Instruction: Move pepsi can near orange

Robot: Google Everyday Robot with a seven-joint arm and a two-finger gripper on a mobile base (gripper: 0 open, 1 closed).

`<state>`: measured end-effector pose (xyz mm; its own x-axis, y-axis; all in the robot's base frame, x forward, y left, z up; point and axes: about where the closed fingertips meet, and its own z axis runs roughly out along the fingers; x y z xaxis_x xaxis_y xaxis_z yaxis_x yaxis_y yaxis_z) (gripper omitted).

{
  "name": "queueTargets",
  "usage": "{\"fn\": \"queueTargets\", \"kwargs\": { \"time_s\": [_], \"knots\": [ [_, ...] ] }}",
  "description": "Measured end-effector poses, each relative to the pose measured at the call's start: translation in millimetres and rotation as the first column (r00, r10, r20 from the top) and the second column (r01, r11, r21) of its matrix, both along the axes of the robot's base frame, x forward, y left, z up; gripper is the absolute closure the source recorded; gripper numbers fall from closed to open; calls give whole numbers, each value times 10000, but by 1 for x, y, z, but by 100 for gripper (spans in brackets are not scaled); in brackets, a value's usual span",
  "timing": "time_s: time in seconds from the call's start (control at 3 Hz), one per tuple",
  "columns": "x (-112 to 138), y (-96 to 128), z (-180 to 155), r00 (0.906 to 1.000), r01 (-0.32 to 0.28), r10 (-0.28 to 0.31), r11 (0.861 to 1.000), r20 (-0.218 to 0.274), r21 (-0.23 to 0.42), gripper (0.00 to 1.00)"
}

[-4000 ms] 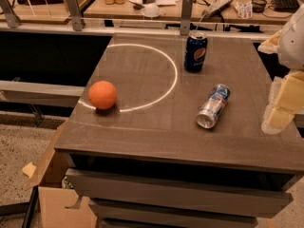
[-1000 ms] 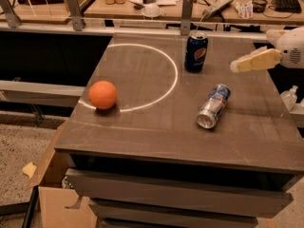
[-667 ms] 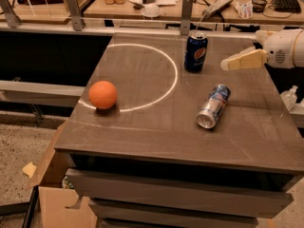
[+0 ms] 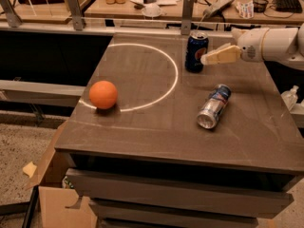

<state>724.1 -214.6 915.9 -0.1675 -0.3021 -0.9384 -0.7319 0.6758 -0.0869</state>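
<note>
Single camera, set high off the table's (image 4: 152, 127) near edge, looking down and across toward the cluttered benches (image 4: 118, 6) behind, fairly close, gripper (image 4: 207, 58) at upper right, just beside the pepsi can (image 4: 195, 53)

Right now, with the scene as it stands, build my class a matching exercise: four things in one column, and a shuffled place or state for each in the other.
Things:
1. pepsi can
2. orange
3. silver can
4. gripper

Places or states:
A. lying on its side, right part of the table
B. resting on the white arc, left part
C. coming in from the right, tip beside the dark blue can
D. standing upright near the far edge

Pairs: 1-D, 2-B, 3-A, 4-C
</note>
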Motion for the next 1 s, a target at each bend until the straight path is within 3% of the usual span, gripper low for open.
{"fn": "queueTargets", "kwargs": {
  "time_s": [0.33, 1.0],
  "knots": [
    [21, 24, -6, 9991, -423, 425, 9989, -86, 186, 0],
    [30, 51, -13, 9904, -1335, 1346, 9903, -309, 377, 42]
  ]
}}
